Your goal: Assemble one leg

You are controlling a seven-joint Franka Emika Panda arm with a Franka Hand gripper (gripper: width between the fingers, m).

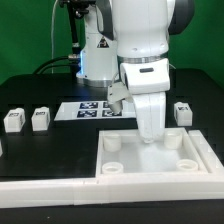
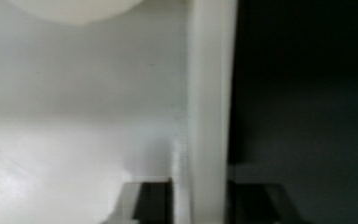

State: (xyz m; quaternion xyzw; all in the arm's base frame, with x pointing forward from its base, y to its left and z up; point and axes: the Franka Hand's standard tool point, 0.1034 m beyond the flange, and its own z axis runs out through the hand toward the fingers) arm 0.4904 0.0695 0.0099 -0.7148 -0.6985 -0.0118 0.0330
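Three small white legs with marker tags stand on the black table: two at the exterior view's left (image 1: 12,121) (image 1: 40,118) and one at the right (image 1: 182,112). The large white square piece (image 1: 150,166) with round corner holes lies in front. My gripper (image 1: 150,137) points straight down at its far rim. In the wrist view the gripper (image 2: 208,198) straddles the piece's upright rim wall (image 2: 208,100), with a dark finger (image 2: 156,203) tight against each side. The piece's flat inside (image 2: 69,120) fills one half of that view. No leg is in the gripper.
The marker board (image 1: 92,108) lies behind the arm near the robot base. A long white L-shaped rail (image 1: 50,190) runs along the table's front, against the square piece. Cables hang at the back left.
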